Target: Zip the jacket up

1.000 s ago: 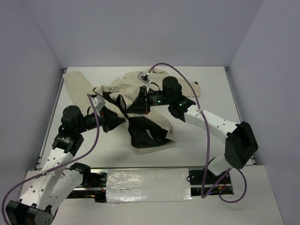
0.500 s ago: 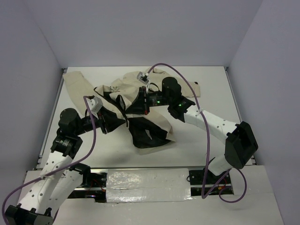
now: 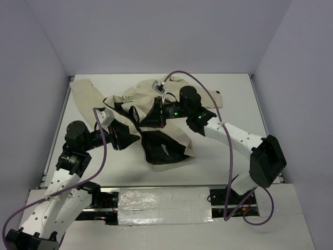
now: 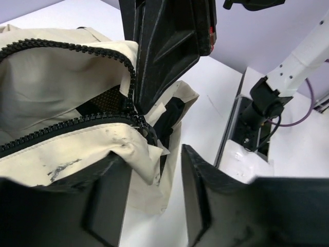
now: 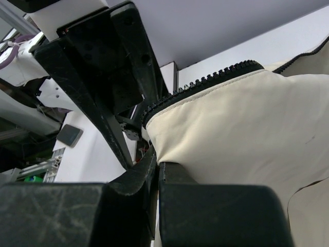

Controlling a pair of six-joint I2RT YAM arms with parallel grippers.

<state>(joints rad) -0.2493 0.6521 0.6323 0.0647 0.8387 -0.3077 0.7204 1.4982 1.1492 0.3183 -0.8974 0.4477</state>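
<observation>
Over the last second the left arm (image 3: 67, 156) is drawing back a little toward its own side of the white table (image 3: 229, 104), and its jaws are spreading; the right arm (image 3: 234, 138) is not shifting at all.

From where I am standing, the jacket (image 3: 174, 134) is lying crumpled in the middle of the table, cream outside and black lining showing, one sleeve trailing to the far left corner. Both arms are reaching into it from opposite sides.

Up close, the left gripper (image 4: 152, 157) is standing with its fingers apart, a fold of cream cloth sagging over one finger but not being pinched. The right gripper (image 5: 157, 172) is clamping tight on the jacket's front edge, right beside the teeth.

What matters next, I am guessing, is the zipper slider (image 4: 142, 122): it is sitting just beyond the left fingertips, close under the right gripper's fingers, with the two rows of zipper teeth (image 4: 67, 49) running away from it to the left of the wrist view and spreading apart (so most of the zip is still undone). With its fingers free, the left gripper looks the one to take the slider.

No writing is showing anywhere; only a small dark star logo (image 3: 126, 99) on the chest.
</observation>
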